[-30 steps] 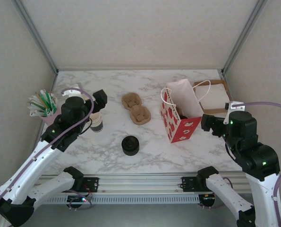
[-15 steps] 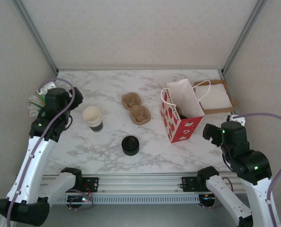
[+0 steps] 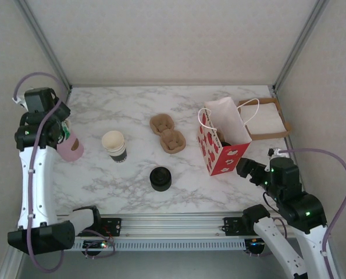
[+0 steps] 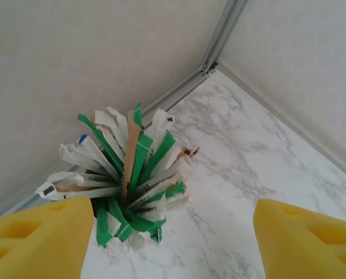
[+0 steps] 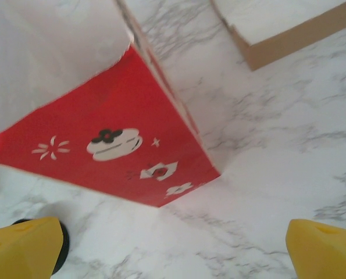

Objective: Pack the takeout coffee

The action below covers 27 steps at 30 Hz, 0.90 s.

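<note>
- Broadly, the marble tabletop (image 3: 132, 110) carries everything.
- A red paper bag (image 3: 222, 154) stands open toward the right edge. The takeout coffee (image 3: 218, 139) sits inside it, with only its dark lid showing.
- A cardboard box (image 3: 270, 137) of white napkins fills the far right corner.
- The left gripper (image 4: 173, 238) hangs released and empty above a pink cup of sachets (image 3: 71, 149) at the left edge.
- The right gripper (image 5: 173, 250) is spread wide and empty, just beside the bag's near corner.
- Two pulp carriers (image 3: 167, 132) lie at the tabletop's centre.
- Stacked white cups (image 3: 114, 145) stand left of centre.
- Black lids (image 3: 160, 178) sit nearer the front edge.
</note>
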Motion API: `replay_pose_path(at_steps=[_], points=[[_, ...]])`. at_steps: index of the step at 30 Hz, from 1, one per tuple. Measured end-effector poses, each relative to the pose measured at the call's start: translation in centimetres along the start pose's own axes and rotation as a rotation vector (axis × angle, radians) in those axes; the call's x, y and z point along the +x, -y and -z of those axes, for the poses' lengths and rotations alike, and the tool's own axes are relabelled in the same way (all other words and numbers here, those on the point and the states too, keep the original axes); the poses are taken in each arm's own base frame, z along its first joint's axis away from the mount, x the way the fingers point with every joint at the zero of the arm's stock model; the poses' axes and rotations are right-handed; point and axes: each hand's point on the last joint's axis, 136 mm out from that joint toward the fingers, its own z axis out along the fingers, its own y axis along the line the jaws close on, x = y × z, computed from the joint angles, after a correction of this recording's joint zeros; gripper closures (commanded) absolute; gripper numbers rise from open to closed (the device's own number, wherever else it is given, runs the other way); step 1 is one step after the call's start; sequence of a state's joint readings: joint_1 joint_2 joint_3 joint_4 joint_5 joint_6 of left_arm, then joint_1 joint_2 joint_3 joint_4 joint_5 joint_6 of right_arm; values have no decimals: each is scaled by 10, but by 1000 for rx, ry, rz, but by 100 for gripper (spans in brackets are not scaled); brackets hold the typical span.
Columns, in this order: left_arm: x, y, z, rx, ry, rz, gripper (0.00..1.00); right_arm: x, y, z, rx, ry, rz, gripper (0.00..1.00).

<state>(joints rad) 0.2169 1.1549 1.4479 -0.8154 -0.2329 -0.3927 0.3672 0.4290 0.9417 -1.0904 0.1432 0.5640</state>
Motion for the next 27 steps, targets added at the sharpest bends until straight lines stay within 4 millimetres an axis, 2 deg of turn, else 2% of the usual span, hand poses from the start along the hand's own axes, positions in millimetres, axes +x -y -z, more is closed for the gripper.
replay_pose_path(at_steps=[3,8,12,23,27], points=[[-2,-8,-9,-37,-14,5,34,10,-6,1,-53,-28,-18,1],[2,-33,-30,-131,-64,24,41,17,-20,1,-132,-74,-13,1],[8,-48,-50,-181,-109,40,48,24,-35,-8,-190,-150,9,1],[27,-66,-94,-193,-244,95,56,43,-69,-13,-382,-269,77,1],[37,-64,-110,-166,-300,112,57,45,-76,-10,-433,-282,95,1]])
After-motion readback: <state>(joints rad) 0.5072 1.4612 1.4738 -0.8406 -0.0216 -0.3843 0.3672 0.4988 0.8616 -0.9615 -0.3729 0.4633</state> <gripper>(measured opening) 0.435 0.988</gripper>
